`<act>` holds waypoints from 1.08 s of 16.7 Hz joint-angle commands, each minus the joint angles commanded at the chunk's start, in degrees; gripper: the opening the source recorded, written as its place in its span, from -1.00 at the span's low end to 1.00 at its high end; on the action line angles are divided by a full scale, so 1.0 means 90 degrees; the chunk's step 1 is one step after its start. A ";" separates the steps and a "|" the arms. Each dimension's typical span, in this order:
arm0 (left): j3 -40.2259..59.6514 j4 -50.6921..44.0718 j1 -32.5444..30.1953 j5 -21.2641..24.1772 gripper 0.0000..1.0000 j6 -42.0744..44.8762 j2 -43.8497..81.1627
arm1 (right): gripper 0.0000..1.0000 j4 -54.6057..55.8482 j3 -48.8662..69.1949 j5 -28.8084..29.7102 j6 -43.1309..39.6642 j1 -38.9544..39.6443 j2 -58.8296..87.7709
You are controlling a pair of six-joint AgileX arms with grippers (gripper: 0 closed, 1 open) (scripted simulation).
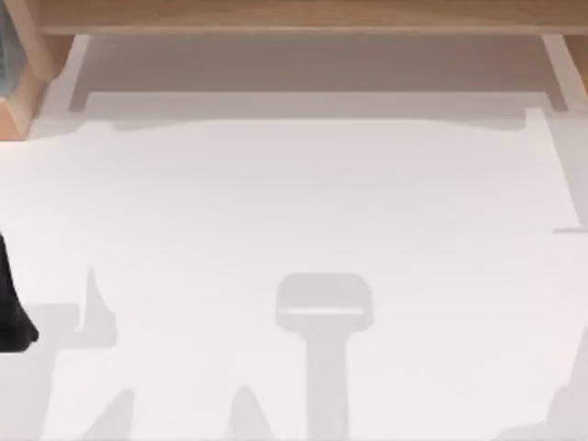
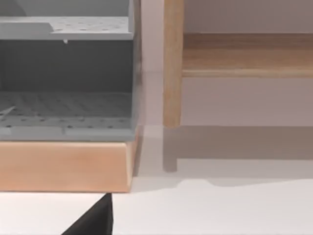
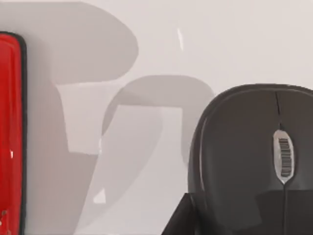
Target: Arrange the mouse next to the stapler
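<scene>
Jaws of our right arm: state not readable to us; a dark part of them (image 3: pixel 178 218) sits at the near edge of the right wrist view, touching or overlapping the mouse. Mouse (image 3: pixel 249 156): black, rounded, with a grey scroll wheel (image 3: pixel 283 156), lying flat on the white worktop (image 3: pixel 161 44). Stapler (image 3: pixel 10 132): red with a dark rim, near the mouse but apart from it, bare worktop and shadows between them. Jaws of our left arm: we cannot tell their state; a dark wedge (image 2: pixel 95 220) shows in the left wrist view near a wooden base (image 2: pixel 63 166) carrying a grey perforated rack (image 2: pixel 63 73). Wooden frame (image 1: pixel 294 14): along the worktop's far edge in the top view.
</scene>
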 joint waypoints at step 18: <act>0.0000 0.0000 0.0000 0.0000 1.00 0.0000 0.0000 | -1.00 0.0429 -0.0052 -0.0002 0.0004 -0.0013 0.0013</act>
